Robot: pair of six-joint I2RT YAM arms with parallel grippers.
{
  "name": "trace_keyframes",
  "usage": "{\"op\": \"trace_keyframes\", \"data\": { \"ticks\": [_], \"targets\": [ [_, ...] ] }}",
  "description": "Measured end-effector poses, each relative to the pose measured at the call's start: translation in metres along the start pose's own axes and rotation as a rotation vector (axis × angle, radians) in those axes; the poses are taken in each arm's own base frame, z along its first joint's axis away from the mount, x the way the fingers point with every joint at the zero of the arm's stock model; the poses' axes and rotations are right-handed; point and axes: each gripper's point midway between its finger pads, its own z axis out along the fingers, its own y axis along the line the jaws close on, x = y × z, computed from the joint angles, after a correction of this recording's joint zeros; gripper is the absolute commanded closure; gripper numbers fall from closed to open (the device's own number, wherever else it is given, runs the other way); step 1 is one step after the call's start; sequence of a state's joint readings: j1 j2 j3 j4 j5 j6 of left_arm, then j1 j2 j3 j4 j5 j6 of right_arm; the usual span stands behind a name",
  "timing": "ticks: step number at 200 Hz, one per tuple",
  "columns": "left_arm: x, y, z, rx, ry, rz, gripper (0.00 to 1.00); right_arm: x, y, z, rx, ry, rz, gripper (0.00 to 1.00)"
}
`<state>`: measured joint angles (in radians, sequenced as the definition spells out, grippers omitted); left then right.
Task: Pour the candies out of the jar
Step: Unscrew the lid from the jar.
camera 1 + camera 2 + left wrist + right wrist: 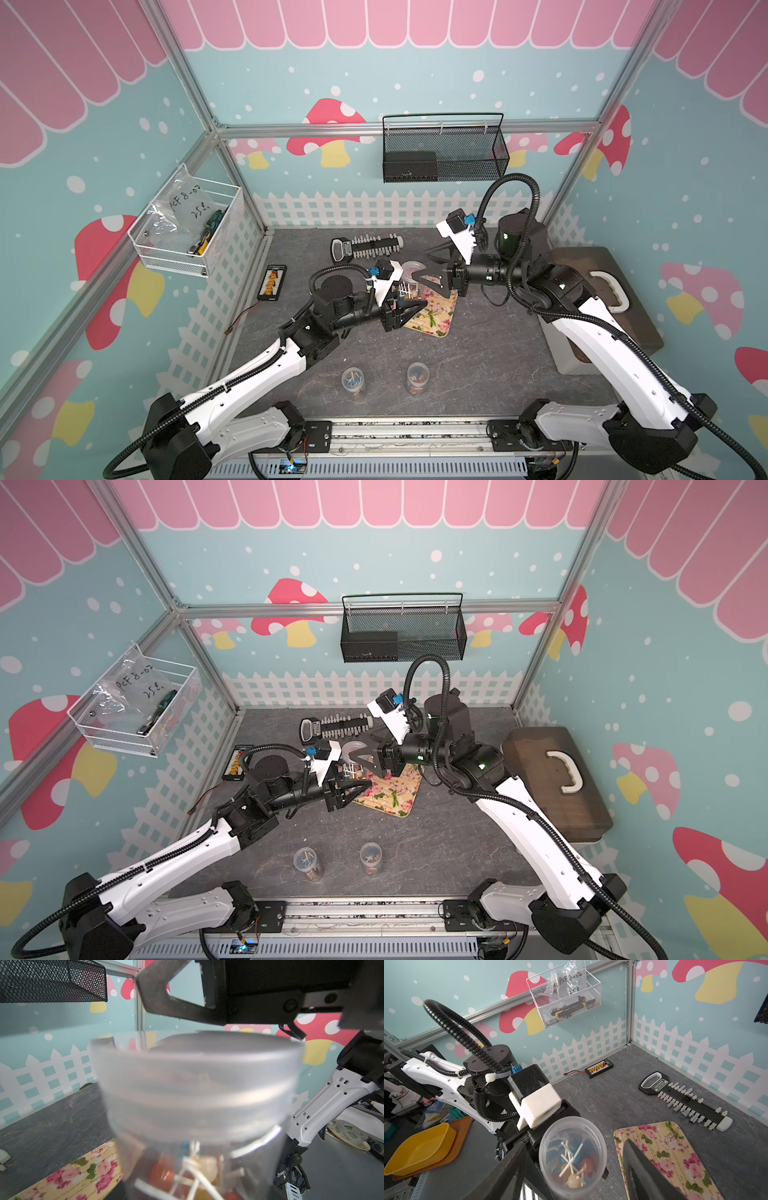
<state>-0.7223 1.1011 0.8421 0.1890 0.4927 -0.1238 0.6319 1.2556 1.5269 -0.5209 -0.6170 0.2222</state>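
Left claw (415,299) clamped the lidded jar (600,1147) beside the floral tray (675,1147), likely for tipping candies (572,1167) there; right claw (419,268) gaped empty.

table (494,357) open right of floral tray (434,322); socket rail (374,246) blocks behind.

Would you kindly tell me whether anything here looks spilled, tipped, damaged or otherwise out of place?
Nothing stands out. The jar sits upright in the left gripper beside the floral tray, its candies all inside; none lie on the tray or the table.
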Motion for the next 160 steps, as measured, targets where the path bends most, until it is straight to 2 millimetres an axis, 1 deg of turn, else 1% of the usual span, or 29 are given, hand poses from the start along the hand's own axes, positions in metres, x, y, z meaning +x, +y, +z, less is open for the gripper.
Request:
{"op": "trace_keyframes", "data": {
  "ticks": [34, 50, 58, 67, 76, 88, 129, 160],
  "targets": [
    [0.0, 0.0, 0.0, 0.001, -0.001, 0.0, 0.61, 0.008, -0.003, 0.014, -0.012, 0.032, 0.026, 0.32],
    [0.0, 0.0, 0.0, -0.001, -0.001, -0.001, 0.61, 0.012, -0.005, 0.019, -0.018, 0.046, 0.036, 0.36],
    [0.0, 0.001, 0.001, -0.002, 0.0, -0.003, 0.61, 0.013, -0.005, 0.021, -0.021, 0.051, 0.037, 0.42],
    [0.001, 0.001, 0.001, -0.005, 0.001, -0.005, 0.61, 0.014, -0.003, 0.022, -0.029, 0.053, 0.04, 0.52],
    [0.001, 0.002, 0.001, -0.006, 0.001, -0.01, 0.61, 0.013, -0.003, 0.023, -0.028, 0.054, 0.036, 0.6],
    [0.0, 0.002, 0.001, -0.006, -0.001, -0.014, 0.61, 0.012, -0.002, 0.023, -0.03, 0.054, 0.03, 0.65],
    [-0.005, 0.001, 0.0, -0.004, -0.02, -0.004, 0.61, 0.007, 0.002, 0.021, -0.071, 0.06, -0.029, 0.7],
    [-0.012, -0.006, -0.001, 0.025, -0.043, 0.032, 0.61, 0.004, 0.016, 0.014, -0.212, 0.04, -0.164, 0.7]
  ]
}}
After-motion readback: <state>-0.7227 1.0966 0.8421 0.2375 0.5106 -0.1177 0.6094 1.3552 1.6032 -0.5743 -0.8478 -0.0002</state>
